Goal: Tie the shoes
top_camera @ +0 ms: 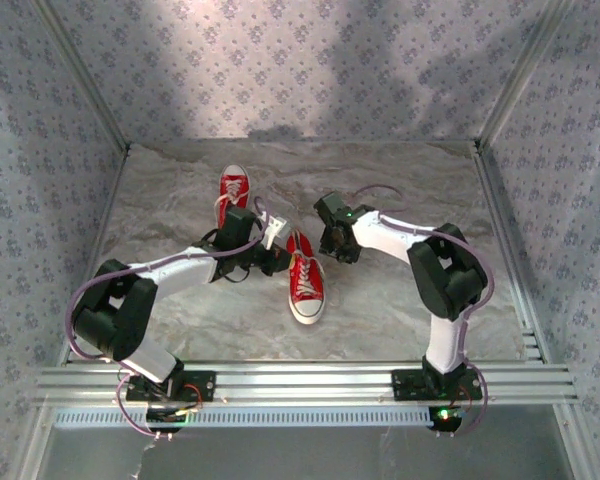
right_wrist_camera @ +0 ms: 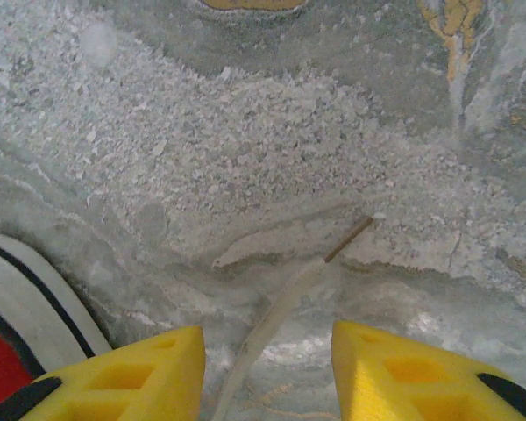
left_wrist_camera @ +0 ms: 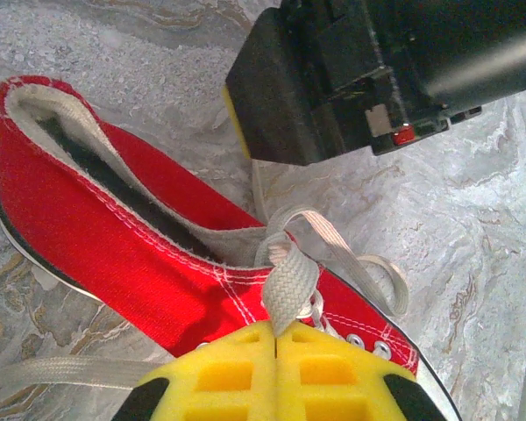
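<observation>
Two red sneakers with white soles and laces lie on the marbled table. The far shoe (top_camera: 235, 188) sits behind my left arm, and the near shoe (top_camera: 306, 281) lies in the middle, toe toward me. My left gripper (left_wrist_camera: 276, 333) is shut on a flat white lace (left_wrist_camera: 289, 285) just above that shoe's red side (left_wrist_camera: 131, 250). It shows in the top view as the left gripper (top_camera: 282, 254), at the near shoe's heel end. My right gripper (right_wrist_camera: 267, 373) is open. The thin lace end (right_wrist_camera: 276, 309) with its brown tip lies on the table between its yellow fingers (right_wrist_camera: 149, 373).
The right arm's black wrist (left_wrist_camera: 351, 70) hangs close beside the shoe, opposite my left gripper. The shoe's white sole edge (right_wrist_camera: 31, 294) sits left of the right gripper. Patterned walls enclose the table (top_camera: 400, 320) at the back and on both sides.
</observation>
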Robot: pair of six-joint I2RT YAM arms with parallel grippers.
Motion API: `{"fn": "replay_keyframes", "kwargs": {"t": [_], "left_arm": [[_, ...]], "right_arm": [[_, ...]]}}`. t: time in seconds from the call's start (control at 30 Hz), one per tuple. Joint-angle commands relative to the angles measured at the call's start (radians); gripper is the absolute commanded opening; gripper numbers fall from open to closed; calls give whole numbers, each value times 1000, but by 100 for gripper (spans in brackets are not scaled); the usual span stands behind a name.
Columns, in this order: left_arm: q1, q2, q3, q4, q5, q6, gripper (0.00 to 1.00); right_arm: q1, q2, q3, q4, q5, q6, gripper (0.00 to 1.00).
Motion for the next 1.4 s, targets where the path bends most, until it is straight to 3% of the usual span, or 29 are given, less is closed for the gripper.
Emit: {"fn": "replay_keyframes", "kwargs": {"t": [0.0, 0.23, 0.43, 0.53, 0.77, 1.07, 1.13, 1.23, 1.37], "left_arm": [[-4, -35, -6, 32, 16, 0, 0], [-4, -34, -9, 35, 14, 3, 0], [-2, -37, -12, 40, 4, -2, 0], [-1, -37, -12, 43, 2, -6, 0], [3, -35, -3, 37, -5, -11, 0], [12, -31, 2, 38, -6, -18, 0], [13, -29, 3, 41, -5, -22, 0], [16, -24, 9, 48, -1, -36, 0], [18, -7, 22, 72, 20, -81, 0]], "right_arm": [[2, 61, 51, -76, 23, 38, 43], [-8, 145, 102, -95, 23, 25, 42], [-34, 120, 82, -82, 9, 20, 11], [-51, -3, 23, -79, 67, 9, 0], [-64, -406, -137, -120, 254, -76, 0], [-48, -800, -207, -196, 343, -235, 0], [-35, -898, -227, -148, 297, -333, 0], [-19, -1033, -285, 1, 98, -493, 0], [6, -1020, -308, 119, -80, -586, 0]]}}
